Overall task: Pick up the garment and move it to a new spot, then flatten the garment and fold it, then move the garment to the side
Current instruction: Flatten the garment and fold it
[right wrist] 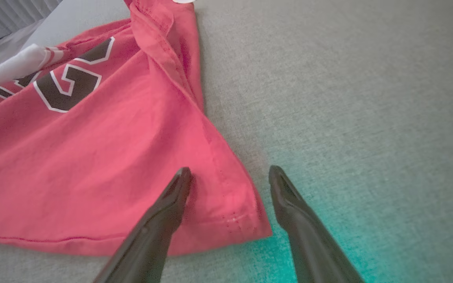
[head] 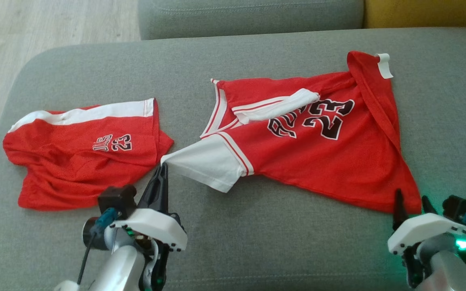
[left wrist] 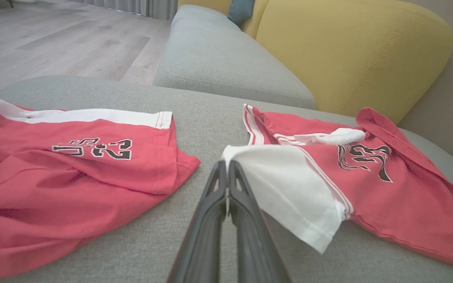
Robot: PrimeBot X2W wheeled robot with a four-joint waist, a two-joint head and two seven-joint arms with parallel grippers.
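The garment, a red jersey [head: 318, 157] with a black "23" and white sleeves, lies crumpled across the grey cushion; it also shows in the left wrist view [left wrist: 387, 204] and the right wrist view [right wrist: 92, 157]. My left gripper [head: 162, 165] [left wrist: 226, 163] is shut on the tip of the near white sleeve [left wrist: 289, 188], which is drawn out toward it. My right gripper [head: 411, 196] [right wrist: 230, 171] stands open, its fingers straddling the jersey's near right hem corner [right wrist: 230, 212], low over the cushion.
Matching red shorts [head: 79, 161] [left wrist: 53, 177] lie to the left, close beside my left gripper. A white tag [head: 384, 64] sticks out at the jersey's far corner. The grey cushion [head: 277, 242] drops off at the left to wooden floor [head: 34, 24]. A yellow cushion [left wrist: 348, 51] stands behind.
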